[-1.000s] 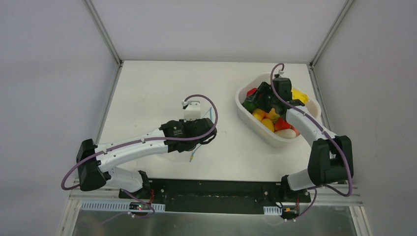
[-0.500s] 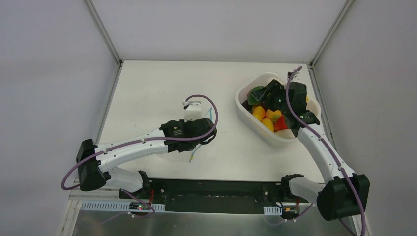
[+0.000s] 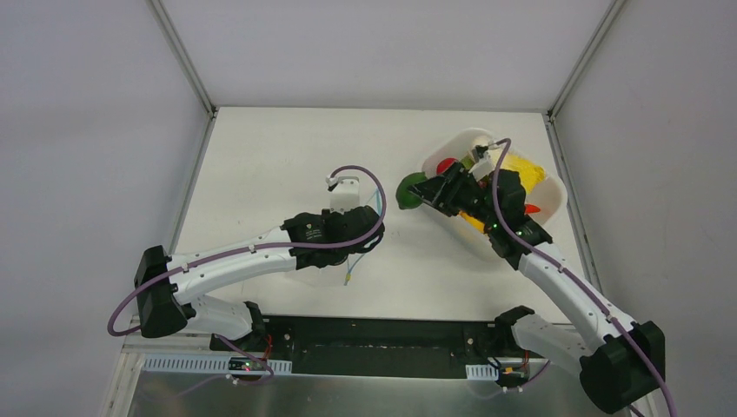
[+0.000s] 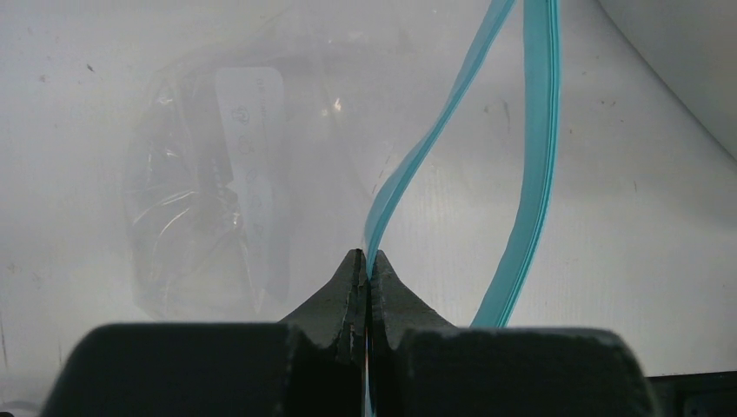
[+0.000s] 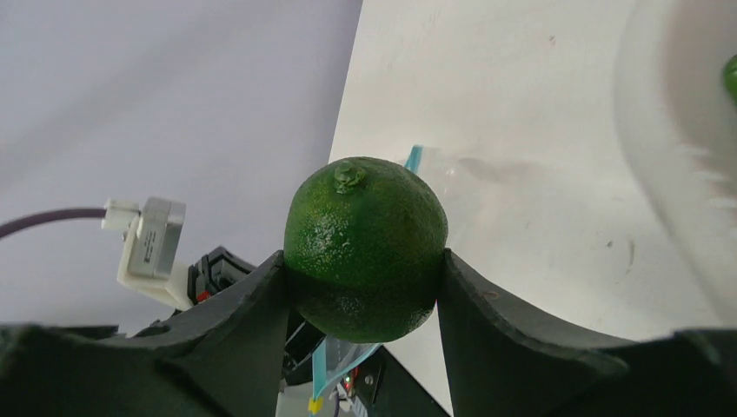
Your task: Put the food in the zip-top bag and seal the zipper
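Note:
My right gripper (image 3: 417, 193) is shut on a green lime (image 3: 407, 191) and holds it in the air left of the white tub (image 3: 556, 204), between the tub and the bag. In the right wrist view the lime (image 5: 365, 248) sits between both fingers. More food (image 3: 514, 169), red, yellow and orange, lies in the tub. My left gripper (image 4: 367, 261) is shut on one teal zipper strip (image 4: 417, 161) of the clear zip-top bag (image 4: 209, 191); the other strip (image 4: 530, 191) curves apart from it, so the mouth is open. From above the bag (image 3: 358, 261) is mostly hidden under the left arm.
The white tub stands at the back right of the table, tilted under the right arm. A tub wall (image 4: 678, 69) shows at the upper right of the left wrist view. Metal frame posts (image 3: 187, 61) stand at the table's back corners.
My right gripper has come up out of the tub with the green lime and moved left toward the bag. The left arm has stayed put, holding the zipper.

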`<state>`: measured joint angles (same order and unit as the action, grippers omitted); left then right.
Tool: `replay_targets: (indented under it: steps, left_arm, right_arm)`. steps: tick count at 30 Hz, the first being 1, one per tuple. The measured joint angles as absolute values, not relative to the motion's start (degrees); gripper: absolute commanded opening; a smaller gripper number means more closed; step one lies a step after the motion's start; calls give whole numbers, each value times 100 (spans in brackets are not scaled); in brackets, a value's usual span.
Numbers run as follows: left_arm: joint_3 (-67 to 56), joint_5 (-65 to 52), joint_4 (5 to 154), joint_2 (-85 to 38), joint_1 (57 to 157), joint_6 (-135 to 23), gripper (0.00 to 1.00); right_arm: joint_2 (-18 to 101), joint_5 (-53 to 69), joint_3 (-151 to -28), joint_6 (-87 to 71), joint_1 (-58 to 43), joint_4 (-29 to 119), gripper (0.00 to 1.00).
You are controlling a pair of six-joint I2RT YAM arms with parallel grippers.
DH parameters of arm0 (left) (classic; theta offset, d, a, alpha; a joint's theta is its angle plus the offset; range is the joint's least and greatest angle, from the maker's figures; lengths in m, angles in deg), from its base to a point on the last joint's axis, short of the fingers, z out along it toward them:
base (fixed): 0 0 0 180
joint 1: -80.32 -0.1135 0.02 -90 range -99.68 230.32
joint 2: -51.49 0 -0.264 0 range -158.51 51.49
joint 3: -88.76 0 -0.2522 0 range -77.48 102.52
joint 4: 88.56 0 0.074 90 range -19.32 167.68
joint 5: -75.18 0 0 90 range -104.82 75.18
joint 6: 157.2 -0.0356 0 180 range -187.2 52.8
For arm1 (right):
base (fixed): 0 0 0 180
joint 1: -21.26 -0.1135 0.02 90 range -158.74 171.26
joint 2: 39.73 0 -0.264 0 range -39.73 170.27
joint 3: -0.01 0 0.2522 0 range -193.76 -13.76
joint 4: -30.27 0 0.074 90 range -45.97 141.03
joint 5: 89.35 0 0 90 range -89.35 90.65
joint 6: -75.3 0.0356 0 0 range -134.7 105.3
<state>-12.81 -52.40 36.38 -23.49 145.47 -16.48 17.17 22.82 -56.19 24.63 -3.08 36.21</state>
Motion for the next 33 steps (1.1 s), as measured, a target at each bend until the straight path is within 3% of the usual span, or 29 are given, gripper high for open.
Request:
replay_targets:
  steps: [11,21,33]
  left_arm:
    - [-1281,-5096,3850,-2231,14547,-1696,0]
    - [-1281,-5087,3953,-2188,14545,-1691,0]
    - [-1397,-5087,4056,-1973,14545,-1635,0]
  right_arm:
    - [2080,1996,-5529,2555,-1532,3377,36]
    - [2515,1605,-5665,2194,-2183,3678,44]
    - [2545,1093,-6017,1521,-2513,4177,77]
